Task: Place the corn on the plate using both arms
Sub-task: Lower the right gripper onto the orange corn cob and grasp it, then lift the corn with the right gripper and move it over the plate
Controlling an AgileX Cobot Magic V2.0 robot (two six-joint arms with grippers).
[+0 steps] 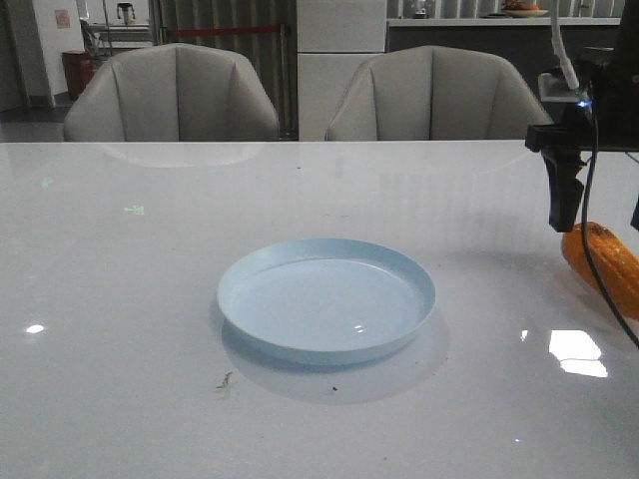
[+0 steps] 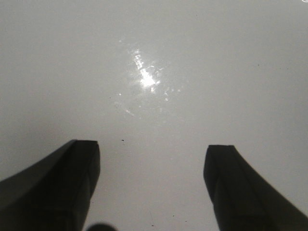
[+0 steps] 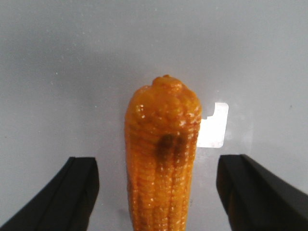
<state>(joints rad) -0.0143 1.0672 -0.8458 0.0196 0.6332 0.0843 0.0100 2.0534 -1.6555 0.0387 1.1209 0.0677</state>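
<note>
Right gripper (image 3: 156,192) spread wide around the corn (image 3: 162,159) on the table (image 1: 120,299), seemingly not touching; left gripper (image 2: 151,192) also wide; plate (image 1: 326,299) empty.

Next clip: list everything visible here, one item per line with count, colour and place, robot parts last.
plate: one, pale blue, middle of the table, nothing on it.
corn: one, orange, lying on the table at the far right, apart from the plate; a dark spot shows on it in the right wrist view.
table: one, glossy white, spanning the front view.
chairs: two, grey, behind the table.
left tool: one, black, open over bare table; not seen in the front view.
right tool: one, black, open, fingers on either side of the corn, not touching it.
</note>
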